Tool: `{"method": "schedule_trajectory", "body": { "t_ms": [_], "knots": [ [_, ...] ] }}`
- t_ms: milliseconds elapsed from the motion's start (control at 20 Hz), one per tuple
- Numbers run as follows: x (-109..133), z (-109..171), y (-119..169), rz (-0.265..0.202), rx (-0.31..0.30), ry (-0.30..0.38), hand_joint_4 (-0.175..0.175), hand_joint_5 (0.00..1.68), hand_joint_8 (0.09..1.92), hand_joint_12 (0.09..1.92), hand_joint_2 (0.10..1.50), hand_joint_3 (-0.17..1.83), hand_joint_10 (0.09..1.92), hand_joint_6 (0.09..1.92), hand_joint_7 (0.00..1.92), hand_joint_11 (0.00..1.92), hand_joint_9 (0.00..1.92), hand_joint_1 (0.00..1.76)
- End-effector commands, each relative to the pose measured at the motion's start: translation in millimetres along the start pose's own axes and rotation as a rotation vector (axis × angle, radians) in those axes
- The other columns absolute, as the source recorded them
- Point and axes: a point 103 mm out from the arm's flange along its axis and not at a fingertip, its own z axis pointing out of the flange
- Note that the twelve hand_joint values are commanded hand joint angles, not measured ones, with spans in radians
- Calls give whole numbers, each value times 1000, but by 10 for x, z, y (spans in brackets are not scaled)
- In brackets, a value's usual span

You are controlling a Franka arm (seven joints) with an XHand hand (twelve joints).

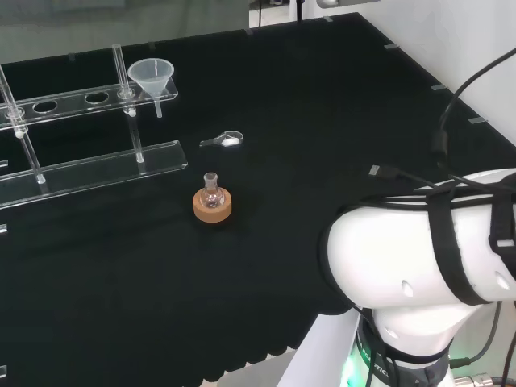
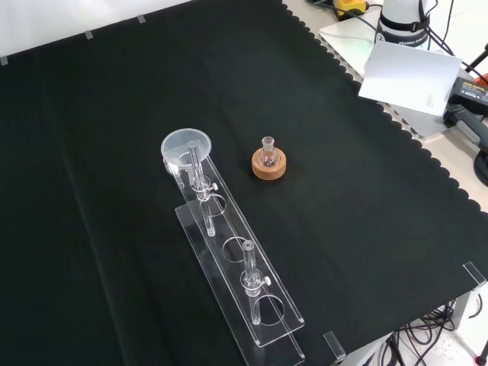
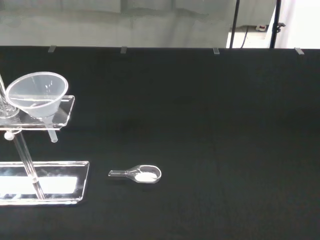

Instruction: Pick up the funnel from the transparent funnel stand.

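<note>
The funnel (image 1: pixel 150 76) sits untouched in the transparent stand (image 1: pixel 97 165) at the head view's upper left. Nothing is done yet; reach, grasp and lift remain. I cannot tell the hand's state.

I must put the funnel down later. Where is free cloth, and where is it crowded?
Free: the wide cloth right of the flask in the head view. Crowded: around the stand, with the funnel at its end and the scoop and flask beside it.

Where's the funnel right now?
The funnel sits in the end hole of the transparent funnel stand, at its right end in the head view, behind the spoon.
</note>
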Motion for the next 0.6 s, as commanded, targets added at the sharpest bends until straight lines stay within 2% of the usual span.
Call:
{"method": "schedule_trajectory", "body": {
  "t_ms": [50, 600],
  "knots": [
    [-53, 45, -96, 28, -12, -9, 61, 62, 87, 1267, 1127, 495, 528, 87, 4, 0, 6, 0],
    [-44, 131, 167, 89, 0, -15, 54, 91, 99, 1270, 1138, 474, 540, 87, 25, 0, 19, 0]
  ]
}}
